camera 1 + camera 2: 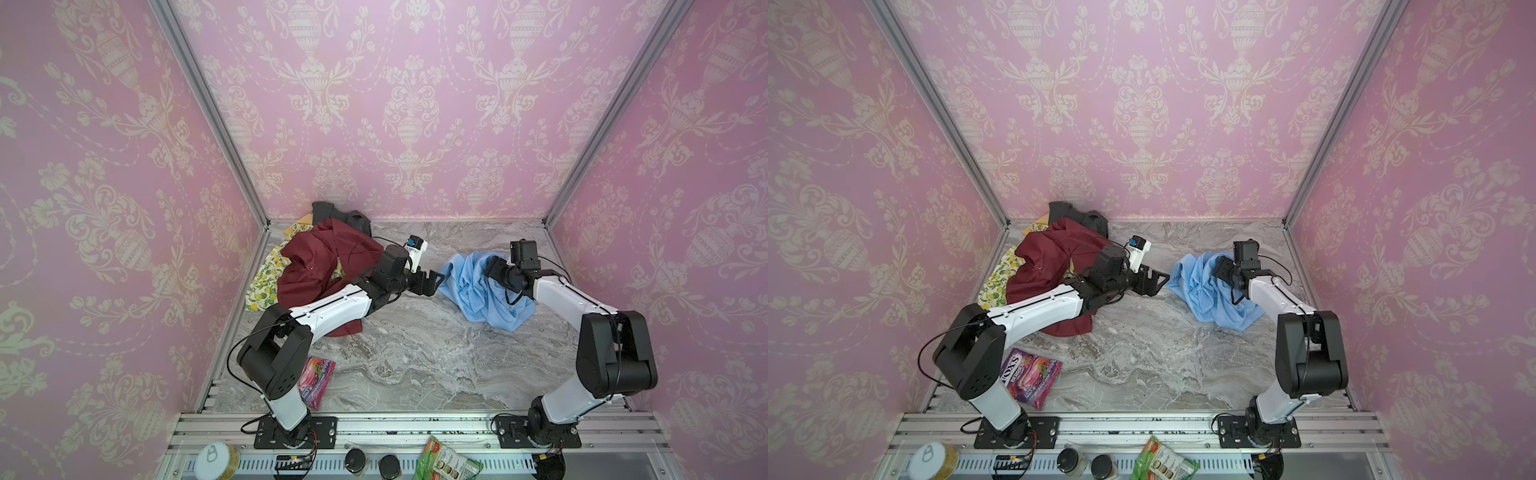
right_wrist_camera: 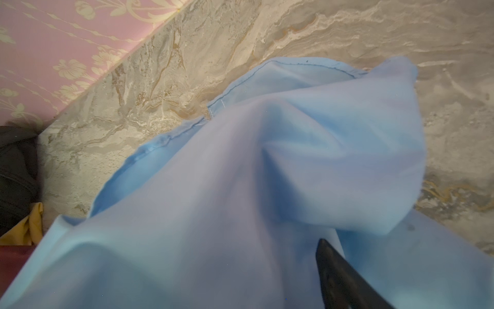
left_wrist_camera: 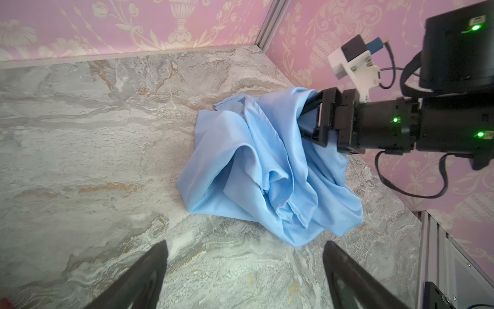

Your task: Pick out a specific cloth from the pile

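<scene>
The cloth (image 1: 478,291) (image 1: 1208,291), light sky-blue with stitched seams, lies crumpled on the marble floor at the right, apart from the pile. The pile (image 1: 324,266) sits at the back left: a maroon shirt, a lemon-print cloth (image 1: 266,278), a dark grey piece (image 1: 332,212) and a yellow piece (image 1: 305,220). My right gripper (image 1: 493,269) (image 3: 311,117) is pushed into the cloth's top fold, jaws spread, with fabric between them. Only one of its fingers (image 2: 336,264) shows in the right wrist view; fabric (image 2: 267,174) covers the other. My left gripper (image 1: 437,277) (image 3: 244,242) is open and empty just left of the cloth (image 3: 267,166).
A purple candy bag (image 1: 1030,376) lies on the floor by the left arm's base. Jars (image 1: 355,459), a tin (image 1: 216,461) and a green packet (image 1: 444,459) sit beyond the front rail. Pink walls close the back and both sides.
</scene>
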Motion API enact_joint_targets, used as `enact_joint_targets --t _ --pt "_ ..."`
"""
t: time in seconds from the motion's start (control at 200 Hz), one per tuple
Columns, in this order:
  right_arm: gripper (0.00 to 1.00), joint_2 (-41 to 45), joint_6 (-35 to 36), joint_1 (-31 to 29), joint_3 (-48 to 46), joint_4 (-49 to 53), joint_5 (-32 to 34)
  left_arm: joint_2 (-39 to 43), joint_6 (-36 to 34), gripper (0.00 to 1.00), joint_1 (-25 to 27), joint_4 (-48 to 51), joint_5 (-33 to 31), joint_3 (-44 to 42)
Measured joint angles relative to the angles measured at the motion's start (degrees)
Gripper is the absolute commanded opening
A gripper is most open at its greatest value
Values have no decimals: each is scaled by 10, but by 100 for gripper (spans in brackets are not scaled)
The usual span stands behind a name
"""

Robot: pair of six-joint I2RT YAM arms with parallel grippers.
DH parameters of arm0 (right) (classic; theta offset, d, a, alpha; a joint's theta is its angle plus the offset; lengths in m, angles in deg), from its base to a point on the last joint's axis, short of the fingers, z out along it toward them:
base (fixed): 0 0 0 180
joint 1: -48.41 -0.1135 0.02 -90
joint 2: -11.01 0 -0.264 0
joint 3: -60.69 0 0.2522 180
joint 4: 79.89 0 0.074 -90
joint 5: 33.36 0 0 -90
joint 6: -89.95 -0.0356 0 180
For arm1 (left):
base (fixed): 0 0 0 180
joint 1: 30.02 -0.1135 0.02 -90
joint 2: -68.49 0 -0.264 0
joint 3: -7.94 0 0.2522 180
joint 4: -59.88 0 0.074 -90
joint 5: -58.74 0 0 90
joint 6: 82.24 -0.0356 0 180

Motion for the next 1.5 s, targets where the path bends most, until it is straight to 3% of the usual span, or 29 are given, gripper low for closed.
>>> enact_joint_targets --t 0.38,0.68,0.856,1.011,1.316,1.501 --pt "88 116 41 -35 -28 36 27 47 35 92 0 3 -29 -103" --pt "96 99 87 -110 -31 80 51 68 45 92 -1 -1 -30 -136" --pt "98 8 90 -121 -18 94 79 76 46 92 -8 -12 -30 -146" --pt "96 -116 61 -123 54 133 113 82 50 92 -14 -17 -31 -158" --pt "96 -258 -73 -120 273 240 180 99 50 92 -28 -21 -31 -170" --pt "96 -337 -167 -76 386 303 180 106 50 92 -34 -21 -32 -177"
